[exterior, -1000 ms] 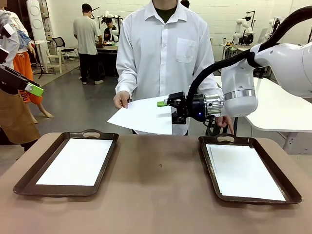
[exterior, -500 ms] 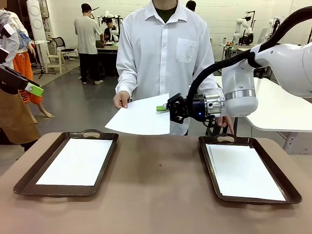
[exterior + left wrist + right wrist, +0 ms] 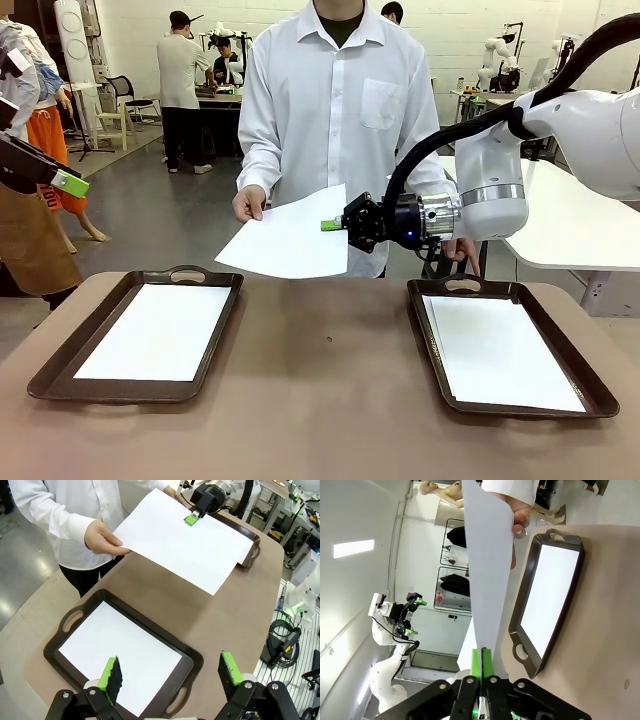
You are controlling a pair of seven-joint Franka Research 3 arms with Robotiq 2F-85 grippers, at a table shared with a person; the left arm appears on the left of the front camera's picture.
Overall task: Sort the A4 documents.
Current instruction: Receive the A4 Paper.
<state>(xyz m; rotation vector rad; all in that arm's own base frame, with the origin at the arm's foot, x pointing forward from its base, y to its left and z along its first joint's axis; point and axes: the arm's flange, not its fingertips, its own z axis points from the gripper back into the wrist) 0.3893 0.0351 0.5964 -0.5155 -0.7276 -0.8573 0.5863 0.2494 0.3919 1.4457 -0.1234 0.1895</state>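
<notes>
The offered A4 sheet [image 3: 285, 240] is pinched at its edge by the right gripper [image 3: 335, 224] while the person's hand [image 3: 249, 204] grips it; the left gripper [image 3: 170, 677] is spread wide above the left tray [image 3: 60, 365]; withdrawal should be delayed until the hand releases, lest the sheet be torn

A thin rectangular paper sheet [image 3: 288, 238] hangs above the brown table [image 3: 330, 400], between two handled trays. Each dark tray, left [image 3: 60, 366] and right [image 3: 432, 350], holds a sheet.

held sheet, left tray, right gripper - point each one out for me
held sheet [image 3: 285, 240], front view, middle of the white face
left tray [image 3: 205, 275], front view, far rim beside the handle
right gripper [image 3: 333, 225], front view, green pads shut on the sheet's edge
</notes>
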